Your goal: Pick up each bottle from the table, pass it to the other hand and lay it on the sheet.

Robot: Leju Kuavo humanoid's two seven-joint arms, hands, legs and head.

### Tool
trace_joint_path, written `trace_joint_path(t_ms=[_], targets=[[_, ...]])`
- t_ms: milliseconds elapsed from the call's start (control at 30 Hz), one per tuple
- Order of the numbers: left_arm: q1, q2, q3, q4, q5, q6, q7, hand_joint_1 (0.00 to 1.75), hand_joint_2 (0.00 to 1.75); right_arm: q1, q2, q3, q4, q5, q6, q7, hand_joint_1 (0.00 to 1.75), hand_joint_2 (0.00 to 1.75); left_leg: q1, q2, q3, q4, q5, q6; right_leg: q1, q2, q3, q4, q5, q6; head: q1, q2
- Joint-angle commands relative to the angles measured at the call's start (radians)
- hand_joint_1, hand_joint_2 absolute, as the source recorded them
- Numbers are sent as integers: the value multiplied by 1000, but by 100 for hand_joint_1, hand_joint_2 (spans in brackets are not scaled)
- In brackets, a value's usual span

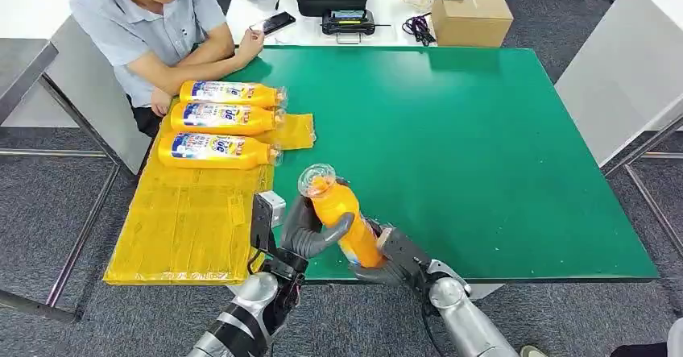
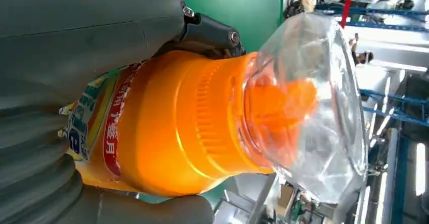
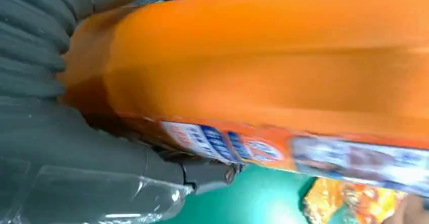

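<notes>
Green tabletop (image 1: pixel 483 147) is carrying a yellow sheet (image 1: pixel 189 220) along its left edge, where three orange bottles (image 1: pixel 217 119) are lying side by side on their sides. Above the near edge, both hands are gripping a fourth bottle (image 1: pixel 342 216), tilted with its clear cap toward the sheet: the left hand (image 1: pixel 302 228) is wrapping the neck end, the right hand (image 1: pixel 395 256) is clasping the base. A person (image 1: pixel 157 31) is sitting at the far left corner, arms resting on the tabletop.
</notes>
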Motion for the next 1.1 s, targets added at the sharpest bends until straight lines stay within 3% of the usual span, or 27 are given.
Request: trace_joint_path(t_ms=[33,433,667,867,1100], targets=[[38,15,68,-140,-140,23,26,175,175,-6,43,-59,-36,32,-60,38,0,175,2,3,4,0,-2,-3,2,2,3,1,-1,-3,0,0],[65,15,58,-238,-249,46,49,175,175,25,40,-77,-53,75,-83,41,0,175,2,2,5,0,-3,-3,2,1,5,0,-2,-4,0,0],[84,27,50,-372,-582,148,84,175,175,40,47,-93,-75,102,-93,51,0,175,1,1,2,0,-1,-2,1,1,1,0,-1,-2,0,0],[78,40,33,-381,-702,193,102,175,175,39,47,-94,-73,104,-92,51,0,175,1,2,3,0,-1,-2,1,2,3,0,-1,-3,0,0],[71,52,53,-429,-1071,229,240,175,175,46,52,-104,-77,114,-93,53,0,175,1,1,1,-1,0,-1,1,1,1,0,-1,-2,0,0]])
